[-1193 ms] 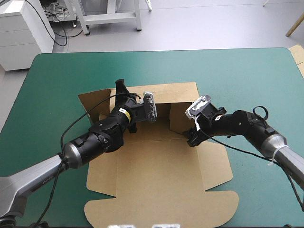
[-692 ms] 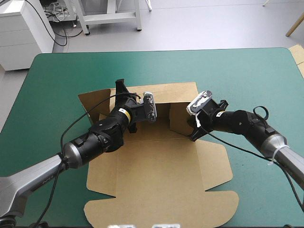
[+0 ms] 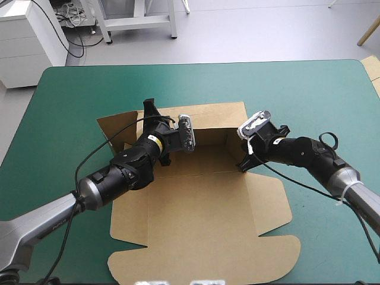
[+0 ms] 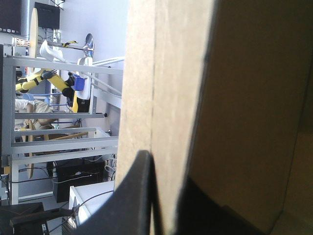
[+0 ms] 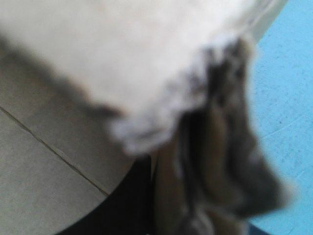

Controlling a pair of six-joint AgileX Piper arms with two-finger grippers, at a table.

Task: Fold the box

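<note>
The brown box (image 3: 202,219) lies on the teal-green cover, its lid flat toward the near edge and its back wall (image 3: 208,122) raised. My left gripper (image 3: 153,119) is at the left end of that wall. In the left wrist view its fingers (image 4: 142,196) are all but shut, with the upright board edge (image 4: 171,98) between them. My right gripper (image 3: 242,165) is at the box's right side wall (image 3: 233,147). The right wrist view is blurred, but a strip of board (image 5: 195,161) runs between its dark fingers (image 5: 124,210), which stand close together.
The bare cover (image 3: 297,89) stretches beyond the box toward the far edge and to both sides. A pale piece of board (image 3: 372,68) shows at the table's far right edge.
The right gripper's fingers have come together on the right side wall. That wall still stands upright, and a little more of the box's inside shows. The left arm has not moved.
</note>
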